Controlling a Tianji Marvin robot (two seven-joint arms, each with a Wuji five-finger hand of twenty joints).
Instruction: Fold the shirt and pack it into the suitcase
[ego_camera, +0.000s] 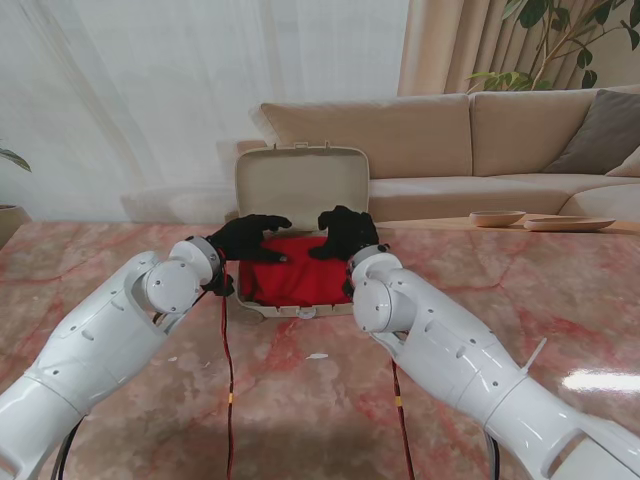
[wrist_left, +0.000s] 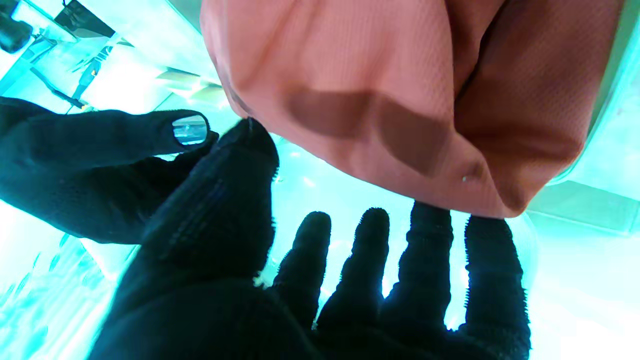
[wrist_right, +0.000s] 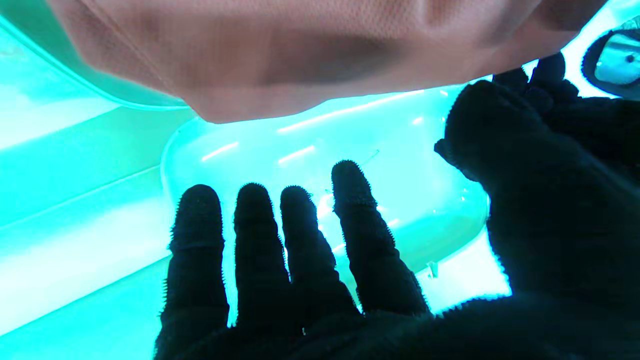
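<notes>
From the stand's view there is one suitcase (ego_camera: 300, 190), beige, standing open near the far edge of the marble table (ego_camera: 120, 260), its lid upright. One red shirt (ego_camera: 290, 275) lies folded inside its tray, filling it almost from wall to wall. Two black-gloved hands hover over the shirt's far edge: the left hand (ego_camera: 250, 238) and the right hand (ego_camera: 343, 235), close to each other with a narrow gap between. The near half of the table lies bare apart from the arms and two cables (ego_camera: 226, 370).

In the left wrist view, the left hand's fingers (wrist_left: 425, 260) are spread and hold nothing; two fingertips appear next to the shirt's (wrist_left: 360, 95) edge.

In the right wrist view, the right hand's fingers (wrist_right: 300, 235) are likewise spread and empty, apart from the shirt (wrist_right: 300, 50).
</notes>
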